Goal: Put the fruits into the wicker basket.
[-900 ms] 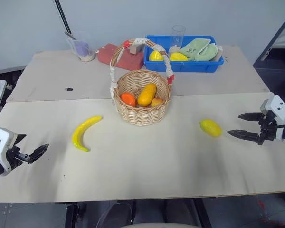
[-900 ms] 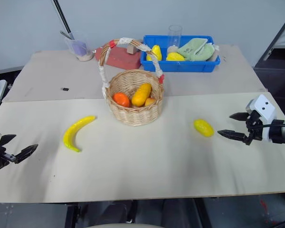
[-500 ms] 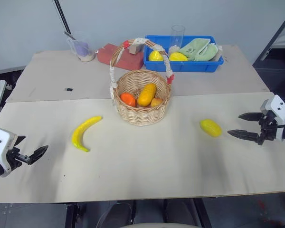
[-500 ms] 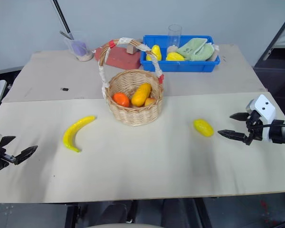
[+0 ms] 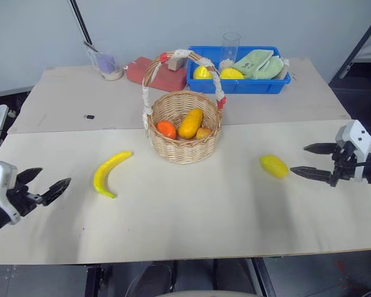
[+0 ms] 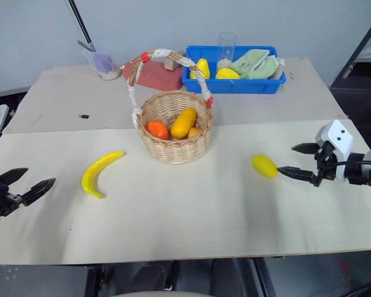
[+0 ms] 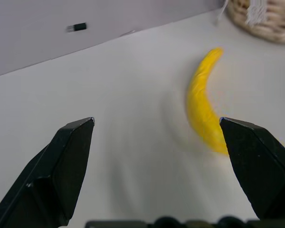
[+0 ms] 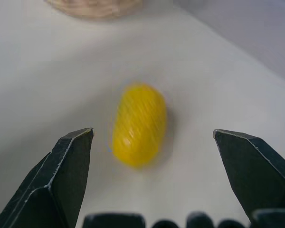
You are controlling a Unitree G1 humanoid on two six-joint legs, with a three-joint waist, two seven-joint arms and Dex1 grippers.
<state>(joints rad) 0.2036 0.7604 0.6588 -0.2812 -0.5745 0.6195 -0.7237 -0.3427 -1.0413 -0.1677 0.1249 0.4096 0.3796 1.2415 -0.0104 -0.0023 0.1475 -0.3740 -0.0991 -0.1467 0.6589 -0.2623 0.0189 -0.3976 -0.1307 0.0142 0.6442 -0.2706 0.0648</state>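
Yellow oval fruit (image 5: 274,166) lies on the table just ahead of the wide-open, empty right gripper (image 5: 307,160), long axis roughly along its reach, while the banana (image 5: 109,172) lies farther from the open, empty left gripper (image 5: 46,182).

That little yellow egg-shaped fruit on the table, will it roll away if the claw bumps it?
Probably, somewhat. The oval yellow fruit lies loose on the flat table, and its rounded sides would likely let it roll sideways. Its skin looks bumpy, but the open right gripper might slip off unless it closes squarely around the middle.
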